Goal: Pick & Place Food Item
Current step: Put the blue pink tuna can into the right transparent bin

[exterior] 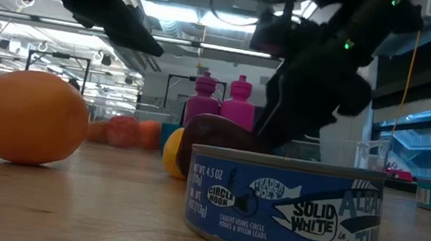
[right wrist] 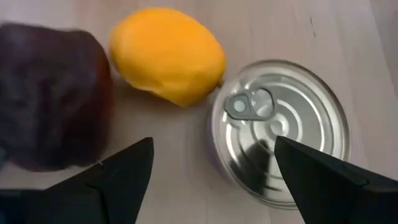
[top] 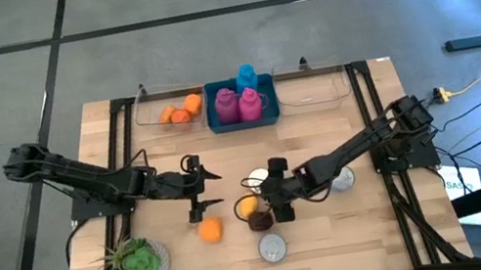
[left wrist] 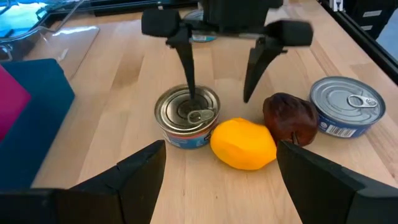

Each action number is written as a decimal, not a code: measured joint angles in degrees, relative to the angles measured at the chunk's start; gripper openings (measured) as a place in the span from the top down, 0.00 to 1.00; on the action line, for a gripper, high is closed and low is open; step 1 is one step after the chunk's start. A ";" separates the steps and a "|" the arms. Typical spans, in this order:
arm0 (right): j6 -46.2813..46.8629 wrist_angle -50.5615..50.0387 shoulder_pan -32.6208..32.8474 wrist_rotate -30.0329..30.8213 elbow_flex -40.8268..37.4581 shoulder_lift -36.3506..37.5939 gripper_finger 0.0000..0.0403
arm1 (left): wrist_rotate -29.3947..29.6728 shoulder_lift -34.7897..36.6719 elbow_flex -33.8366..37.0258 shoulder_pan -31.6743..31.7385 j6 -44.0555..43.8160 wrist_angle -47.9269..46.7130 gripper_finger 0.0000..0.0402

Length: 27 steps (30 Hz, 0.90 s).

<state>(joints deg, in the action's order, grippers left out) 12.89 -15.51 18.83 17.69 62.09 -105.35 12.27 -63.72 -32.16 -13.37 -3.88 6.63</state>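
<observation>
Hovering with its fingers spread wide, the right gripper [top: 266,193] hangs above a cluster of food at the middle of the wooden table [top: 357,234], holding nothing. Below it sit a yellow lemon [left wrist: 243,144], a dark brown fruit [left wrist: 290,118] touching the lemon's side, and a tuna can [left wrist: 186,116] just beside the lemon; a second tuna can [left wrist: 346,106] stands against the brown fruit's other side. The left gripper [top: 207,186] waits nearby, also spread and empty, with an orange [top: 210,230] close to it. At the table's far edge a clear tray [top: 163,119] holds more oranges beside a blue bin [top: 243,120] of pink bottles. The reach appears to be in hand, with no item yet picked. Which piece is the target cannot be told; the next move calls for a straight descent over one item without nudging its touching neighbours.
</observation>
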 joint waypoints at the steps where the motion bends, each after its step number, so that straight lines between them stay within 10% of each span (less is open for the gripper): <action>1: -0.02 -0.02 -0.02 0.57 0.00 -0.39 0.17 | 0.02 0.00 0.00 0.00 0.00 0.02 0.26; 27: -1.18 0.53 -0.02 11.54 -0.04 -2.96 0.50 | 0.22 0.02 0.00 0.00 -0.90 -0.50 0.26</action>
<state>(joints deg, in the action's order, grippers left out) 11.70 -14.98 18.81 29.23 62.04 -108.31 12.49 -63.70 -32.16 -13.37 -4.78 6.13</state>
